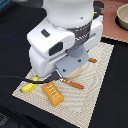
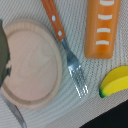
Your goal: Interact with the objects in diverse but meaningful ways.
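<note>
A golden-orange bread loaf (image 1: 52, 93) (image 2: 102, 27) lies on the striped placemat (image 1: 97, 85) near its front edge. Toward the exterior view's left of it is a yellow banana (image 1: 29, 86) (image 2: 115, 82). A fork with an orange handle (image 1: 72, 83) (image 2: 65, 47) rests between the loaf and a round wooden plate (image 2: 30, 62) (image 1: 76, 73). The arm's white wrist body (image 1: 55, 47) hangs over the plate and hides the fingers. A dark shape (image 2: 2, 50) at the wrist view's edge may be a finger, and the gripper is open.
A second orange-handled utensil (image 1: 92, 60) pokes out on the far side of the plate, and a metal blade (image 2: 15, 112) shows beside the plate. A beige bowl (image 1: 122, 17) stands at the back right. The placemat lies on a black table (image 1: 112, 107).
</note>
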Tool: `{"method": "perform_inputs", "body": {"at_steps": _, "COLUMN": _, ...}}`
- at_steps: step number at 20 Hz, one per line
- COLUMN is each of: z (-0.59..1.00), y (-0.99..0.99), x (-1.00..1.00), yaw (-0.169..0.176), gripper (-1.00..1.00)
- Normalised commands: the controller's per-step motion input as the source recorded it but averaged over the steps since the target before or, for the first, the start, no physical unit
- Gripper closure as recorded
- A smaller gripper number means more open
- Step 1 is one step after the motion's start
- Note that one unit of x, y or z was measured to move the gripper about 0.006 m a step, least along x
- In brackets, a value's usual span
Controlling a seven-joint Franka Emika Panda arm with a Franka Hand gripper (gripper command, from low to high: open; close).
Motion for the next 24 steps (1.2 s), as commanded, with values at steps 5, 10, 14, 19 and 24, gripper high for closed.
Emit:
{"method": "perform_inputs", "body": {"at_steps": 5, "z": -0.38, "y": -0.02, "x": -0.95, "yaw": 0.027, "gripper": -1.00}}
{"method": "perform_inputs", "body": {"at_steps": 10, "z": -0.37, "y": -0.17, "x": -0.98, "yaw": -0.002, "gripper": -1.00}}
{"method": "perform_inputs", "body": {"at_steps": 14, "z": -0.40, "y": -0.26, "x": -0.93, "yaw": -0.037, "gripper": -1.00}}
{"method": "perform_inputs", "body": {"at_steps": 19, "z": -0.33, "y": -0.25, "x": -0.84, "yaw": -0.108, "gripper": -1.00}}
{"method": "perform_inputs", "body": {"at_steps": 24, "z": -0.35, "y": -0.22, "x": -0.81, "yaw": -0.136, "gripper": -1.00}}
